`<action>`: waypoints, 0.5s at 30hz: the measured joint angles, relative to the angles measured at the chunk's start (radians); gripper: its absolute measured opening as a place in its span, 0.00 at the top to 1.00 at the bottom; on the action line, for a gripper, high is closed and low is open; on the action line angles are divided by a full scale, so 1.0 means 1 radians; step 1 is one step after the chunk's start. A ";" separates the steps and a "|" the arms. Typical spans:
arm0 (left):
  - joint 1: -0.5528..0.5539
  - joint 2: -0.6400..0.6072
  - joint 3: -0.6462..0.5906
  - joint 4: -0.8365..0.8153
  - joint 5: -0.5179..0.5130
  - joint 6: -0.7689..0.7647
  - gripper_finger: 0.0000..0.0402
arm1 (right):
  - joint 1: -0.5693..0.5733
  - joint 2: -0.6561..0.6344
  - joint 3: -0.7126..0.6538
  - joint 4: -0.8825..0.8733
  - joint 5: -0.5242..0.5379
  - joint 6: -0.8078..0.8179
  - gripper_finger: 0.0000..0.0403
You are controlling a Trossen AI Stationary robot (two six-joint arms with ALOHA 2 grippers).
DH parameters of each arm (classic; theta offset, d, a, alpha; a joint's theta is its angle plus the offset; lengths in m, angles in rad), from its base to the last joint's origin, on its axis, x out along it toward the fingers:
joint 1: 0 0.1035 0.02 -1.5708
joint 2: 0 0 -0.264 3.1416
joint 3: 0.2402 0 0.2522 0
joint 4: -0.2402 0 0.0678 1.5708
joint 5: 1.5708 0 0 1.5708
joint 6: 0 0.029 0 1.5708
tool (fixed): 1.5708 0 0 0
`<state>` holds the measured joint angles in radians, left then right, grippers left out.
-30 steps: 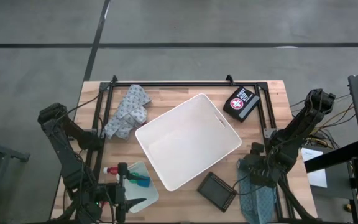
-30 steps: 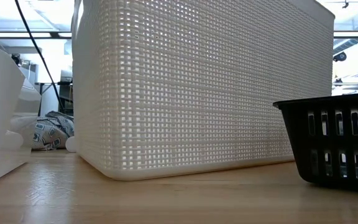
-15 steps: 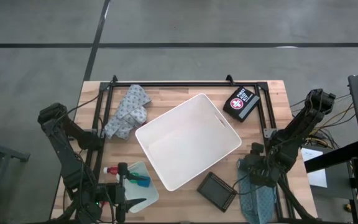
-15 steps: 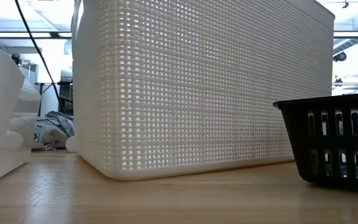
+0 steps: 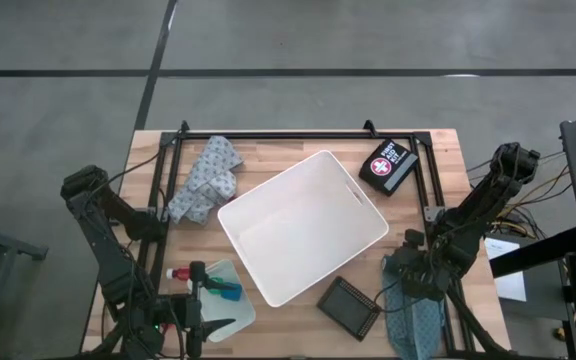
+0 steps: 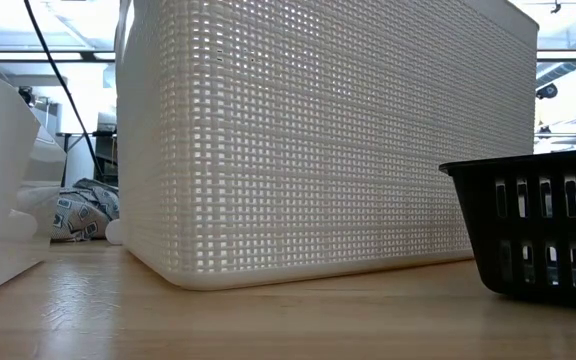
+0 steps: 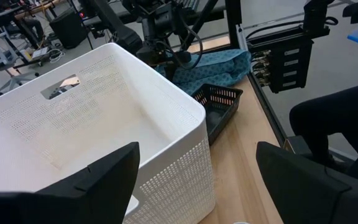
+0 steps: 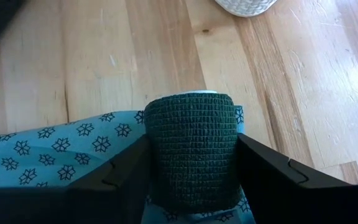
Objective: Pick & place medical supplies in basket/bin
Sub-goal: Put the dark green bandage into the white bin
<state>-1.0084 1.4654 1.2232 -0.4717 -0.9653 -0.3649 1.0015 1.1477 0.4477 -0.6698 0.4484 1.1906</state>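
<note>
Right gripper [image 8: 191, 177] clamped on a ribbed dark green bandage roll [image 8: 191, 149] over blue patterned cloth [image 8: 48, 155], roll's lower end in view, perforated white bin [image 5: 303, 225] set mid-table, left gripper [image 7: 194, 180] held apart beside it.

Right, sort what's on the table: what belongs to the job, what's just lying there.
Job:
- white bin
- dark green bandage roll between the right hand fingers, over the blue patterned cloth

Lying about:
- grey patterned cloth
- first-aid pouch
- black basket
- translucent tray
- left hand, waiting open
</note>
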 joint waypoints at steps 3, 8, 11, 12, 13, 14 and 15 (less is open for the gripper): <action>0.000 0.000 0.000 0.000 0.000 0.000 0.18 | 0.000 0.000 0.000 0.000 0.000 -0.002 0.49; 0.000 0.000 0.000 0.000 0.000 0.000 0.18 | 0.000 0.000 0.000 0.000 -0.001 -0.004 0.49; 0.000 0.000 0.000 0.000 0.000 0.000 0.18 | 0.000 0.000 0.000 0.000 -0.002 -0.013 0.49; 0.000 0.000 0.000 0.000 0.000 0.000 0.18 | 0.000 0.000 0.000 0.000 -0.002 -0.013 0.49; 0.000 0.000 0.000 0.000 0.000 0.000 0.18 | 0.000 0.000 0.000 0.000 -0.003 -0.013 0.49; 0.000 0.000 0.000 0.000 0.000 0.000 0.18 | 0.000 0.000 0.000 0.000 -0.003 -0.013 0.49; 0.000 0.000 0.000 0.000 0.000 0.000 0.18 | 0.000 0.000 0.000 0.000 -0.004 -0.013 0.49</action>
<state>-1.0086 1.4654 1.2232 -0.4717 -0.9649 -0.3649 1.0012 1.1477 0.4473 -0.6701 0.4440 1.1778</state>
